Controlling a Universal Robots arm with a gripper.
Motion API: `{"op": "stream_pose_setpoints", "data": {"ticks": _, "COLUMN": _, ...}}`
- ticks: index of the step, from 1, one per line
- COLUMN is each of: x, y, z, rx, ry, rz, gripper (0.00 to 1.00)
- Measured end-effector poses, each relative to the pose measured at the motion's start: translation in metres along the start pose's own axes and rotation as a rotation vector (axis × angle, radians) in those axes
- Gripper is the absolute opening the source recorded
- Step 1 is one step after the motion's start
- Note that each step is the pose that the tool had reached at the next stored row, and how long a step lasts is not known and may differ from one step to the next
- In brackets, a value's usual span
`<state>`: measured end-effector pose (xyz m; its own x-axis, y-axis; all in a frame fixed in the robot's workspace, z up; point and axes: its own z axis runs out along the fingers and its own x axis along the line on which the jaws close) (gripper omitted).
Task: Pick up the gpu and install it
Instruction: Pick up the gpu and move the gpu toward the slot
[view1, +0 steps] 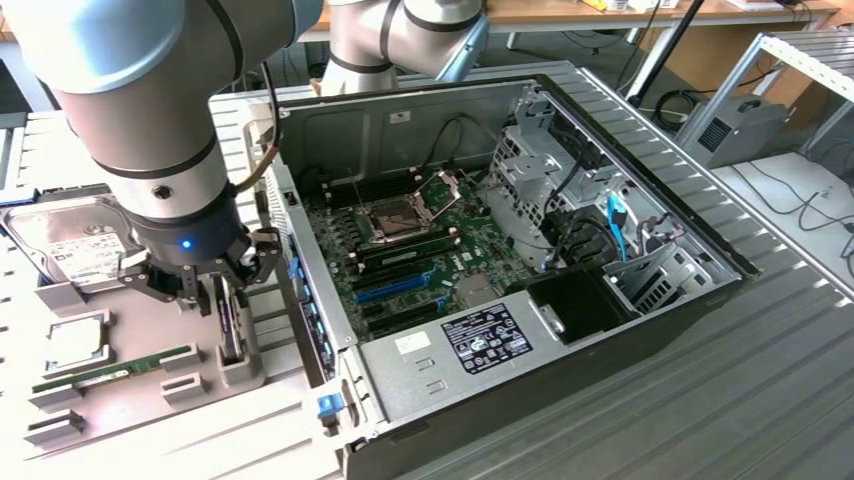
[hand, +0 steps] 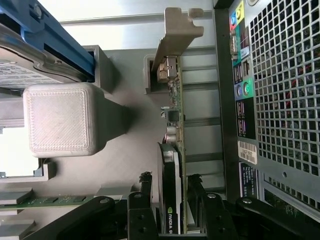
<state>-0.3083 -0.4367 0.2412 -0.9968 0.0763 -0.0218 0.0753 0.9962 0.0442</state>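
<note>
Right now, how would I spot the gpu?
Find the open computer case, then the grey tray at the exterior view's left. The gpu stands on edge under the open gripper; unlike the slim green RAM stick, it's dark with a metal bracket.

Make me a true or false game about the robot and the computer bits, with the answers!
1. The gpu stands on its edge on the tray. True.
2. The pincer is shut tight on the gpu. False: it is open, one finger each side of the card.
3. The computer case lies with its side open. True.
4. The hard drive sits inside the case. False: it lies on the tray outside it.
</note>
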Motion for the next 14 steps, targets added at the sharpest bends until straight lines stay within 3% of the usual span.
{"op": "stream_pose_setpoints", "data": {"ticks": 10, "x": -0.0007, "y": 0.0, "z": 0.0001, "rx": 0.0001, "ry": 0.0004, "rz": 0.0, "gripper": 0.42}}
{"op": "stream_pose_setpoints", "data": {"ticks": 14, "x": -0.0018, "y": 0.0001, "z": 0.0001, "rx": 0.0007, "ry": 0.0076, "rz": 0.0, "gripper": 0.42}}
